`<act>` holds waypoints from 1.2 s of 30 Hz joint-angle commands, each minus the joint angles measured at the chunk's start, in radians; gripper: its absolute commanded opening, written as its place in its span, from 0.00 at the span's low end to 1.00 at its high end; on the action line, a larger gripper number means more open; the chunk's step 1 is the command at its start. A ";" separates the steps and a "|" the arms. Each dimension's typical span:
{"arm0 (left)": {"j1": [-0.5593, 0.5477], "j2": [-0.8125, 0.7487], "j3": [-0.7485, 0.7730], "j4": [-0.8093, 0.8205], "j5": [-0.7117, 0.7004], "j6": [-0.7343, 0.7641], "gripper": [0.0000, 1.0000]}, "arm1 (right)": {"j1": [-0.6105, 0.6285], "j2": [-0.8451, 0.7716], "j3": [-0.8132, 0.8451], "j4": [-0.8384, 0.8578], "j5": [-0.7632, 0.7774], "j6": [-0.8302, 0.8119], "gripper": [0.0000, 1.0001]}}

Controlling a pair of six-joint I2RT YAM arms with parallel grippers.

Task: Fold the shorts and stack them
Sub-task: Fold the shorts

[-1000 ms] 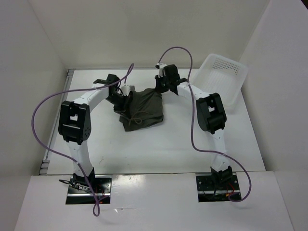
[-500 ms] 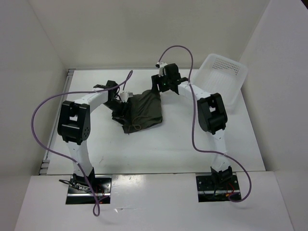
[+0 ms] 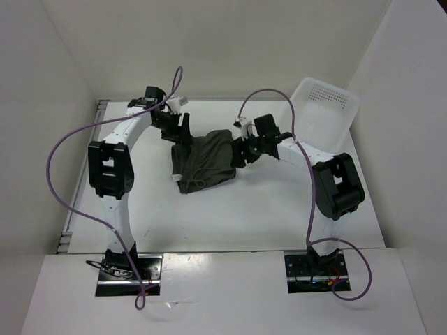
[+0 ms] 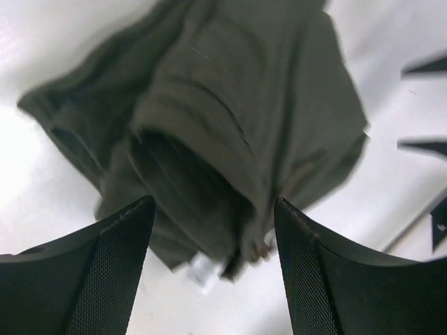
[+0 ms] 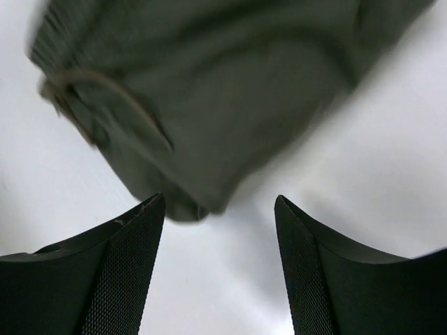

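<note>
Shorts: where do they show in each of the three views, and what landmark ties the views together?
Top external: shorts lie mid-table.
Left wrist: shorts fill the upper middle.
Right wrist: shorts span the top.
Shared landmark: the white table under them.

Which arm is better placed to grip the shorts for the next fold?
Probably the left. The left gripper is open with the shorts lying right between its jaws, while the open right gripper frames mostly table, with the shorts' edge just ahead.
</note>
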 commanded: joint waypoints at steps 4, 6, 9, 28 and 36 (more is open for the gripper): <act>-0.010 0.157 0.111 -0.001 -0.007 0.005 0.75 | -0.004 -0.018 -0.120 0.011 -0.046 0.001 0.68; -0.019 0.178 0.129 -0.001 -0.035 0.005 0.72 | 0.005 -0.006 -0.133 0.035 -0.055 0.032 0.68; -0.019 0.178 0.129 0.009 -0.059 0.005 0.59 | 0.005 0.008 -0.143 0.097 -0.055 0.070 0.66; 0.058 0.120 0.006 0.075 -0.119 0.005 0.13 | 0.076 0.102 -0.131 0.148 0.132 0.223 0.00; 0.047 0.198 0.177 0.041 -0.012 0.005 0.21 | 0.076 -0.014 -0.301 0.177 0.047 0.345 0.00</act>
